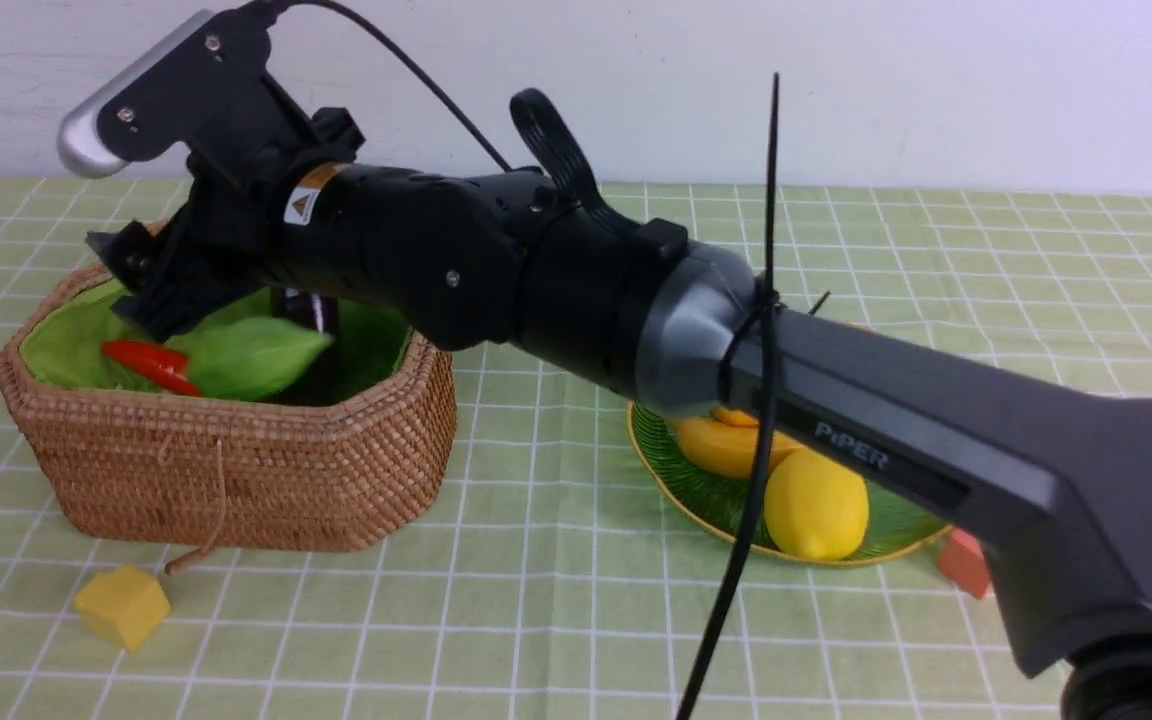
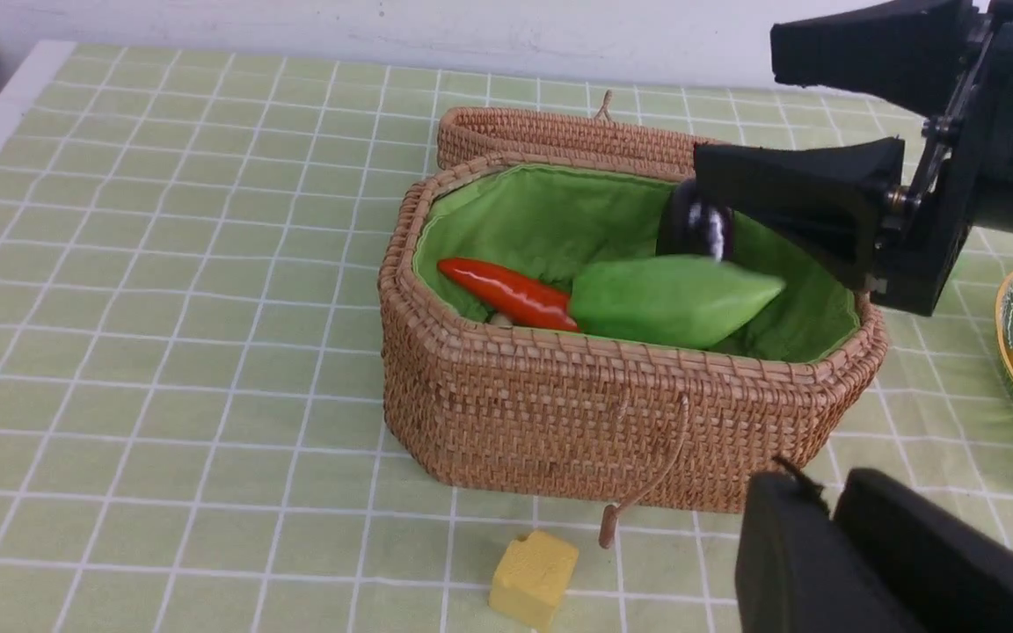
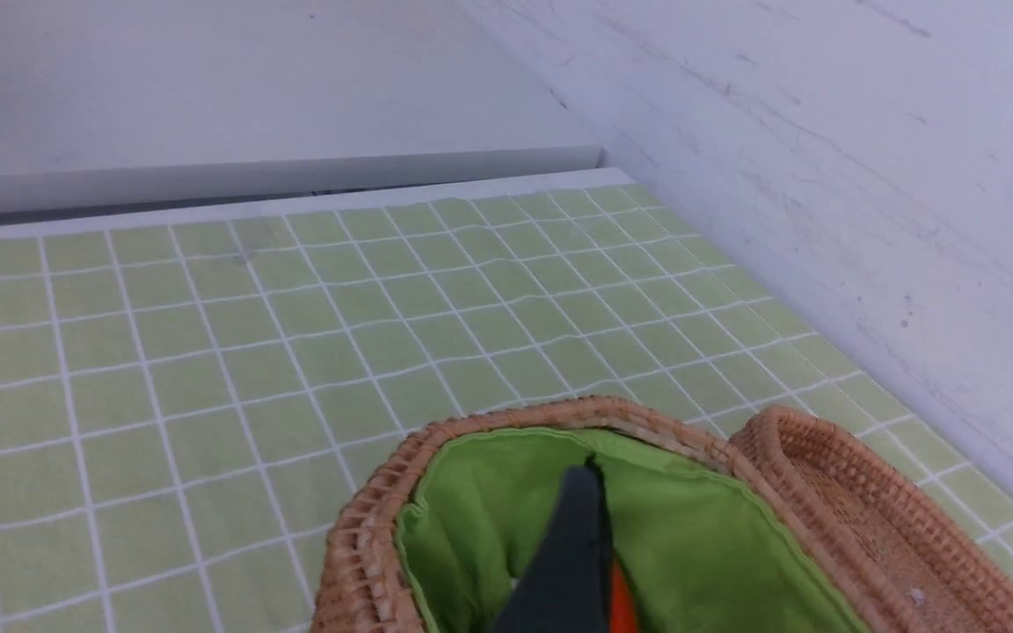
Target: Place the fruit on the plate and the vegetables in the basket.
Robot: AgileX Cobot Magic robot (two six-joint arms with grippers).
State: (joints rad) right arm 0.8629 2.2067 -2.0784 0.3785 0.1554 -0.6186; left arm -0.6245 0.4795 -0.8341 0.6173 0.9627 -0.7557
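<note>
At the frame's left, the right gripper [image 2: 810, 132] hangs with jaws released over the basket [image 1: 236, 480] holding gourd [image 1: 256, 358], red chili pepper and eggplant [image 2: 697, 229]; left jaws look clenched.

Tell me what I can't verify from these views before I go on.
- Banana: only partly visible; in the front view the right arm covers much of the plate, showing only the lemon, part of the banana and a sliver of mango.
- Eggplant: mostly hidden behind the gourd and right gripper fingers.
- Chili pepper stem: hidden by the gourd.
- Left gripper: cut off by the frame edge.
</note>
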